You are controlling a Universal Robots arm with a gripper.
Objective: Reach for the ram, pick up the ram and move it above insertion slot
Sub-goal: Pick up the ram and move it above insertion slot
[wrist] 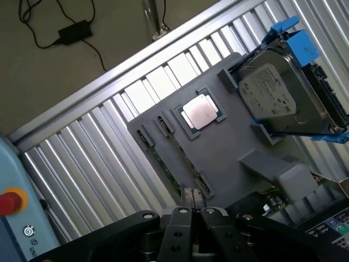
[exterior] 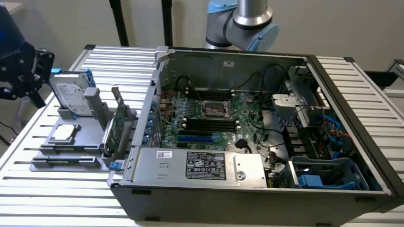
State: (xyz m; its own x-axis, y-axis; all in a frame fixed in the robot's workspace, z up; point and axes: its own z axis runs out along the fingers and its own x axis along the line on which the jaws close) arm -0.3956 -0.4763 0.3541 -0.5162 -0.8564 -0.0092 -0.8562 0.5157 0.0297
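One gripper (wrist: 197, 204), its fingers (wrist: 185, 218) pressed together on nothing, hangs at the far left of the exterior view, beyond the table's edge and apart from the gray holder (exterior: 75, 163). From the wrist view I take the ram (wrist: 166, 168) to be the thin green edge standing in a slot of that holder, close ahead of the fingertips and beside the CPU (wrist: 200, 113). Further right stand the drive (exterior: 68, 92), the card (exterior: 117, 132) and the open case (exterior: 252, 198). To my eye the reach goes best if the jaws open before dropping, square up across the stick's flat faces near mid-length, and keep clear of the drive.
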